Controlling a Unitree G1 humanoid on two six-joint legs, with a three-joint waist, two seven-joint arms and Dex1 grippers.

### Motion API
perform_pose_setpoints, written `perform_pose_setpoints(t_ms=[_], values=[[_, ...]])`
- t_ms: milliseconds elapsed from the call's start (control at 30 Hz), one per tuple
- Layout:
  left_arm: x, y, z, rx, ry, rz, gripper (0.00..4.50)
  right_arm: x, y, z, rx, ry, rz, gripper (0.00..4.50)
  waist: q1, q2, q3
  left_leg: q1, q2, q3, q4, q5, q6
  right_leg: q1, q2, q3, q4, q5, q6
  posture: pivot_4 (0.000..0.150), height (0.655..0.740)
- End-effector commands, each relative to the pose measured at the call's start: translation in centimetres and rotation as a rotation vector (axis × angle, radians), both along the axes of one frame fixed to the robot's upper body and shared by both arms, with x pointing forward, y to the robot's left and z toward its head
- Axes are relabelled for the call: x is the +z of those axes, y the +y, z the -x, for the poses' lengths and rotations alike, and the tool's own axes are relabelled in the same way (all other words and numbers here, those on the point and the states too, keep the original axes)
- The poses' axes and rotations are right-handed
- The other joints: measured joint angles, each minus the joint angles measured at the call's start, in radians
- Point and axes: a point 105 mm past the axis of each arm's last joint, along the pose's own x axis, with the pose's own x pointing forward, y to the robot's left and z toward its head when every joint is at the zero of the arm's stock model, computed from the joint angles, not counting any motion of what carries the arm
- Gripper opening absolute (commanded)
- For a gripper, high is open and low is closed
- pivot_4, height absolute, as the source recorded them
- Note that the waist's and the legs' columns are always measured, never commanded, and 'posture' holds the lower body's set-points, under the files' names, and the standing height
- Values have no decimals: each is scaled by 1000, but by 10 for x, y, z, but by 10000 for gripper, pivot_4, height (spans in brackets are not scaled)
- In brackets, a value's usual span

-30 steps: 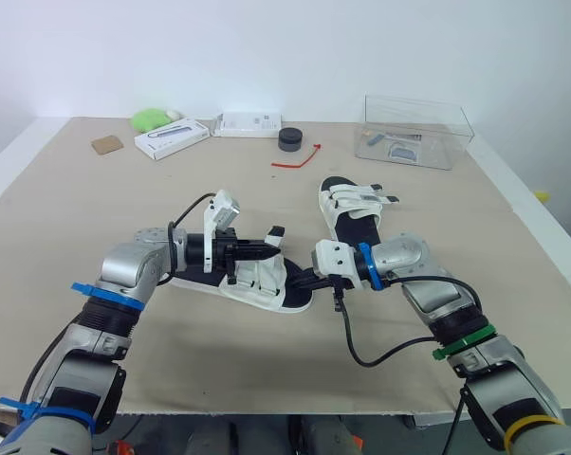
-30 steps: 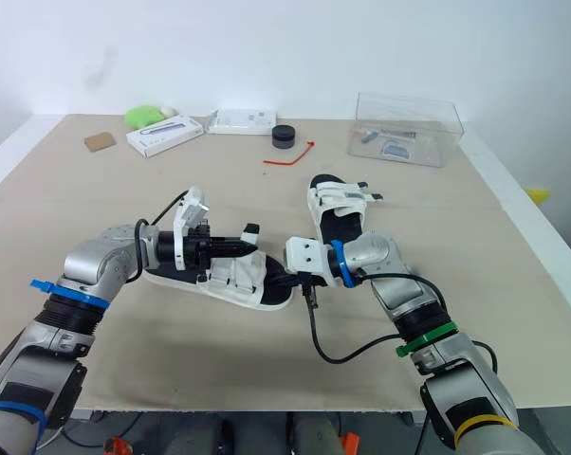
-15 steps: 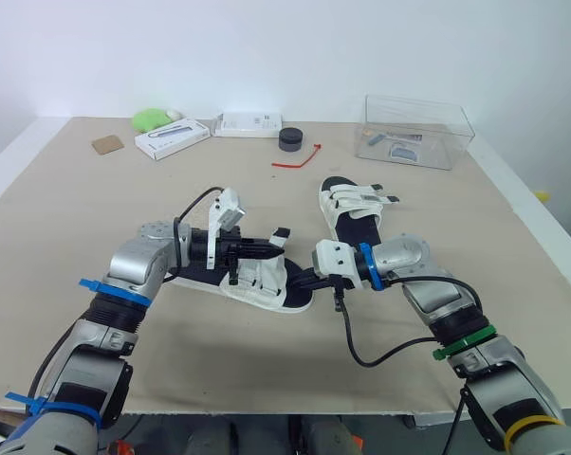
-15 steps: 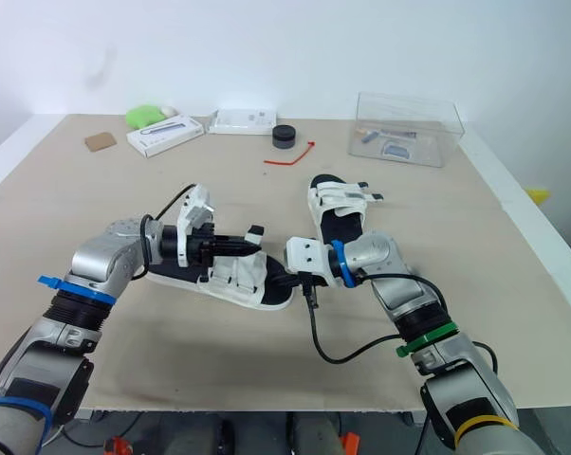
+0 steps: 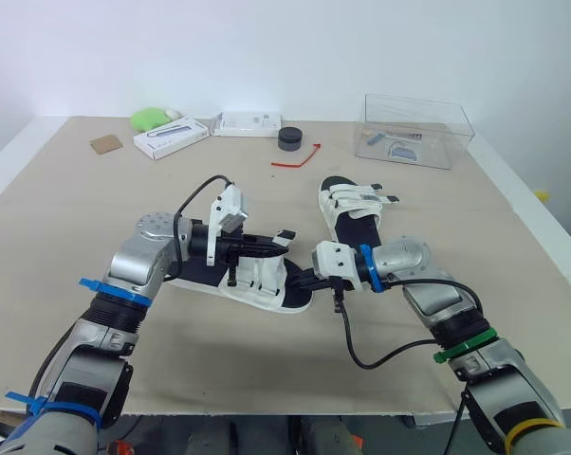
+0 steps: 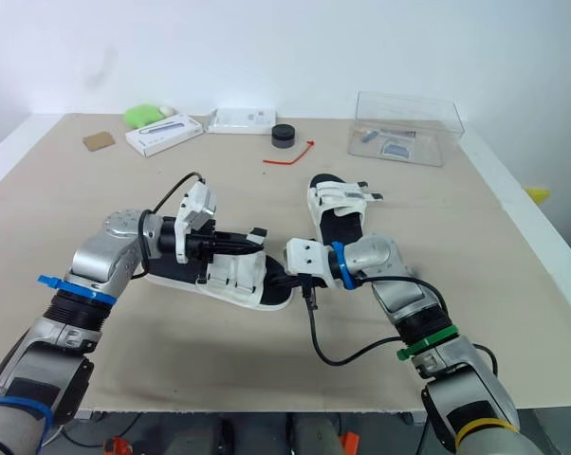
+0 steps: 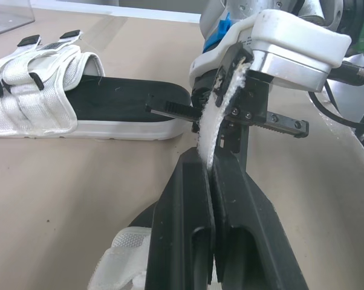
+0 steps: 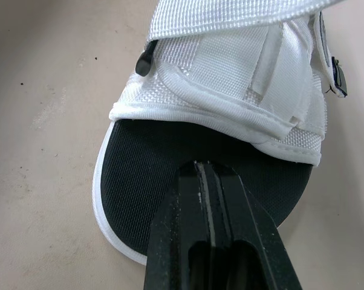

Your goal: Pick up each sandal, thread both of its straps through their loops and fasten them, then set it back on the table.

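Now two sandals lie on the table (image 5: pixel 77 218). The near sandal (image 5: pixel 262 284) is in the middle, between the two grippers. It has a black sole and white straps, and its toe points to the robot's right. The far sandal (image 5: pixel 352 213) lies just behind it, a bit more to the right, and nothing touches it.

The left gripper (image 5: pixel 267 245) reaches over the near sandal from the left. Its two black fingers (image 7: pixel 182 241) are pressed together and pinch a white strap (image 7: pixel 221 103) of that sandal. The strap sticks out past the fingertips and is held up above the sandal.

The right gripper (image 5: pixel 303 281) comes in from the right, at the toe end. Its fingers (image 8: pixel 188 241) are pressed together too, with nothing between them. Their tips sit on the black sole at the toe, just in front of the white strap part.

Far back on the table are a clear box (image 5: pixel 418 128), a small black round thing (image 5: pixel 289 138), a red tie (image 5: pixel 300 156), two white boxes (image 5: pixel 172 137) and a green thing (image 5: pixel 151 118).
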Motion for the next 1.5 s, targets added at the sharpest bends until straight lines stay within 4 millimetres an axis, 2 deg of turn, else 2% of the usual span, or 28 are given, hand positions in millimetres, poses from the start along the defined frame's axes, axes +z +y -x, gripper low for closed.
perform_pose_setpoints(t_ms=[33,267,500,633,733,767,800,900,933,1033,1133,1233,1267,1300,1400,1433,1467,1500], values=[[4,7,-9,42,-32,-25,386,-33,-18,4,-56,89,121,0,0,0,0,0,0,0,0,0,0,0,0,0,0,0,0,1500,7400],[-19,15,-22,108,-5,-74,386,-33,-18,4,-61,88,120,0,0,0,0,0,0,0,0,0,0,0,0,0,0,0,0,1500,7400],[-17,15,-28,127,45,-44,386,-33,-19,5,-68,90,119,0,0,0,0,0,0,0,0,0,0,0,0,-1,0,0,0,1500,7400],[-10,15,-31,134,35,-28,12177,-32,-20,3,-73,88,120,0,0,0,0,0,0,0,0,0,0,0,0,-1,0,0,0,1500,7400],[-6,16,-35,151,-12,-33,26833,-32,-19,2,-74,87,119,0,0,0,0,0,0,0,0,0,0,0,0,-1,0,0,3,1500,7400],[-3,18,-37,161,-32,-35,28543,-32,-19,2,-74,86,118,0,0,0,0,0,0,0,0,-1,1,0,0,-1,0,0,3,1500,7400],[2,21,-39,172,-60,-41,28543,-32,-19,2,-74,85,118,0,0,0,0,0,0,0,0,-1,1,0,0,-1,0,0,3,1500,7400],[34,31,-54,248,-146,20,28543,-31,-19,1,-78,83,116,0,0,-1,0,-1,0,-1,0,-1,1,-1,0,-1,0,0,3,1500,7400],[46,31,-55,252,-175,45,28543,-32,-20,1,-78,84,117,0,0,-1,0,-1,0,-1,0,-1,1,-1,0,-1,0,0,3,1500,7400],[65,25,-52,223,-222,83,28543,-32,-20,1,-79,83,121,0,0,-1,0,-1,0,-2,0,-1,1,-1,0,-1,0,0,3,1500,7400],[70,11,-42,148,-212,105,28543,-31,-20,-1,-81,80,119,0,-1,-1,0,-1,0,0,0,-1,1,-1,0,-1,0,0,4,1500,7400],[57,-1,-31,74,-138,88,28543,-30,-19,-2,-80,78,118,0,-1,-1,0,-1,0,0,0,-1,1,-1,0,-1,0,0,5,1500,7400],[51,-2,-32,81,-119,75,26289,-30,-18,-2,-81,78,117,0,-1,-1,0,-1,0,0,0,-1,1,-1,0,-1,0,0,4,1500,7400],[45,-3,-34,98,-105,60,26289,-30,-18,-2,-81,79,116,0,-1,-1,0,-1,0,0,0,-1,1,-1,0,-1,0,0,4,1500,7400],[30,-5,-38,124,-15,24,14393,-30,-17,-2,-82,78,113,0,-1,-1,0,-1,0,0,0,-1,1,-1,1,-1,0,0,4,1500,7400],[26,-6,-38,122,23,15,8951,-30,-18,-1,-83,78,113,0,-1,-1,0,-1,0,-1,0,-1,1,-1,1,-1,0,0,4,1500,7400],[22,-6,-37,117,53,1,5614,-30,-18,-1,-84,79,112,0,-1,-1,0,-1,0,-1,0,-1,1,-1,1,-1,0,0,4,1500,7400],[18,-6,-37,110,70,-16,4263,-31,-18,-1,-85,79,112,0,-1,-1,0,-1,0,0,0,-1,1,-1,1,-1,0,0,4,1500,7400]])
